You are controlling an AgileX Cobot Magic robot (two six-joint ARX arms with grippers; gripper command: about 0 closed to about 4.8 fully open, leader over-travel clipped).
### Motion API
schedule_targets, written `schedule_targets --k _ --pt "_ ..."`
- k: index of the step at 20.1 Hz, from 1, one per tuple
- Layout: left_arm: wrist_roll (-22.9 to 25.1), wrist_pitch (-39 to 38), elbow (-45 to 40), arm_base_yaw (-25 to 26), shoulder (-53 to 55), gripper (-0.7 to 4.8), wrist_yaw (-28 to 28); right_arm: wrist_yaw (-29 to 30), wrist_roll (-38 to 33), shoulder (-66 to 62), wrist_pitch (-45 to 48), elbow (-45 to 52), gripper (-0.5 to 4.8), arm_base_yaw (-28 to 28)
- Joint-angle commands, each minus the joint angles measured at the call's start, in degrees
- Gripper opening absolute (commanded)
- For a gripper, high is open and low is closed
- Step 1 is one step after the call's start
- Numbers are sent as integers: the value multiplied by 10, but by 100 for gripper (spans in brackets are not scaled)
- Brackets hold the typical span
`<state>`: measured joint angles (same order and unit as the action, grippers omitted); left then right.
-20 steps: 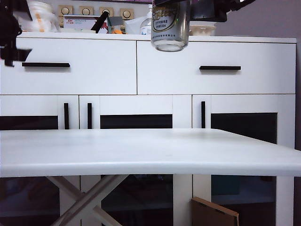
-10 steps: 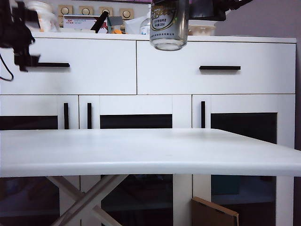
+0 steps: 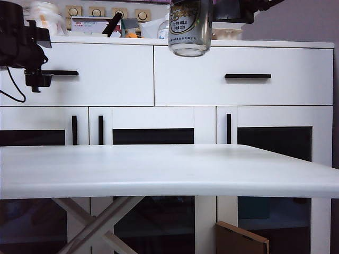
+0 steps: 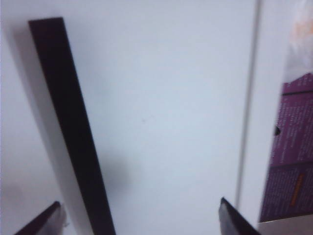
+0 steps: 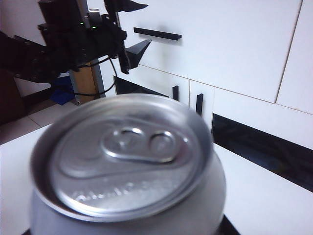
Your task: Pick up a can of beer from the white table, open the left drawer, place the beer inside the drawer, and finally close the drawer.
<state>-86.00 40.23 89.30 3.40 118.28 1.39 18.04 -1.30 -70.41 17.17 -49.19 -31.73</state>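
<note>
Gripping the silver, white-labelled can of beer (image 3: 190, 26), right fingers (image 3: 192, 4) hover; left fingers (image 4: 142, 215) gape.

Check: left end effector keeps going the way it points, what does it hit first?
Probably the left drawer front beside its black bar handle; the open left end effector faces it squarely. Depth unclear.

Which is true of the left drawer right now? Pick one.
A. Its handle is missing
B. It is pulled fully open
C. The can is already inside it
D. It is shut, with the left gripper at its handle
D: the left drawer sits flush with its neighbour, and the open left gripper is at its black bar handle, while the right gripper holds the can of beer aloft.
</note>
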Motion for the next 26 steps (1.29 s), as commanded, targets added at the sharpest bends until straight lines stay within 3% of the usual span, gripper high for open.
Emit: schedule_targets --k 1,6,13,19,22,26 --pt "1 2 22 -1 18 412 -2 3 -2 8 36 -8 165 -1" --pt "3 -10 33 0 32 412 -5 1 -2 8 36 -8 165 -1" --pt "5 -50 116 -1 70 411 3 0 -2 8 37 -8 165 0" --pt "5 -68 118 -1 72 388 3 -1 -2 8 37 -8 165 0" --pt "5 -71 118 -1 72 262 3 -1 -2 8 37 -8 165 0" --pt "5 -72 118 -1 72 37 -1 -1 -2 8 37 -8 165 0"
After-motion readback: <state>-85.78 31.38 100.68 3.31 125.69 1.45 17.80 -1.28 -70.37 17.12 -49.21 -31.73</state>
